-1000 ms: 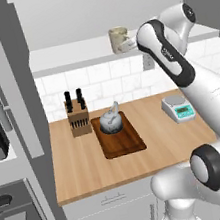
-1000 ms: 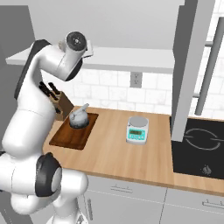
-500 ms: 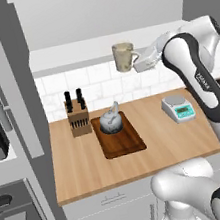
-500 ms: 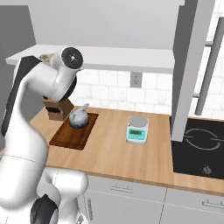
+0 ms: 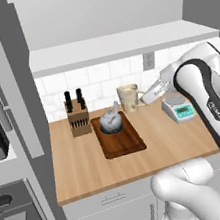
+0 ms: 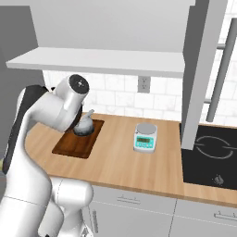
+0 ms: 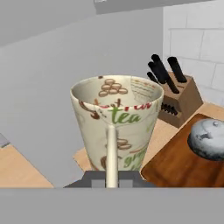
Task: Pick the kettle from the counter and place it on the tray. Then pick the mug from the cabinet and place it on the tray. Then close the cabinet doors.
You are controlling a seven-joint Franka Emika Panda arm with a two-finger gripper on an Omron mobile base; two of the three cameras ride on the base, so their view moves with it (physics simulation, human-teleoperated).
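1. So the gripper point(image 5: 143, 98) is clamped down tight on the mug point(image 5: 128, 98), holding it by the loop handle. In the hand view the handle runs straight up the middle of the cup, right between the finger tips, and the mug sits upright with its mouth up.

2. The mug is in the air high over the front of the worktop point(image 5: 85, 162), nearer the robot than the kettle. It's not touching anything but the gripper as far as I can tell.

3. The kettle point(image 5: 110, 122) is already sitting on the tray, at the far end near the knife block point(image 5: 78, 118). The near half of the board is bare.

4. The bit that matters for the next move: from the mug, the free spot on the tray lies down and a little away from the robot, slightly left in the left base view. The tray's long axis runs front to back, so I'd guess it needs to go down at the near end to stay clear of the kettle.

5. Scale point(image 6: 145, 137) sits well off to the right, not in the way.
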